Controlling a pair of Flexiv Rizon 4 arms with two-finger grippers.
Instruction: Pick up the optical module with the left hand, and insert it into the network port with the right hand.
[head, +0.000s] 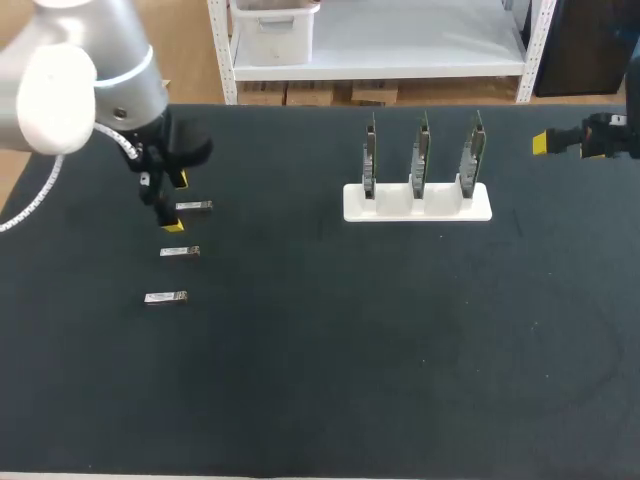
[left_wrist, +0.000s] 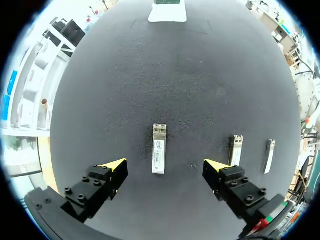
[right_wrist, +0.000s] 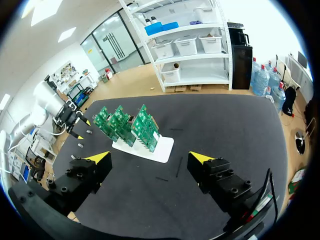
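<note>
Left gripper (left_wrist: 164, 166) spread wide apart, one yellow tip on each side of a slim, boxy metal module (left_wrist: 159, 149) lying flat on the dark matte surface (head: 300, 350), untouched. Two more modules (left_wrist: 235, 150) just beside. Right gripper (right_wrist: 148, 157) apart too, far from thin green boards (head: 421, 150) upright in a white stand (head: 417, 203).

Head cam looking down from above/behind on whole black cloth-topped table (head: 300, 380). L wrist cam hovering close, facing down past its yellow-tipped fingers (left_wrist: 114, 167). R wrist cam sitting far back, looking across. All 3 catching white plastic rack of green circuit boards (head: 418, 203), ahead of fingers.
</note>
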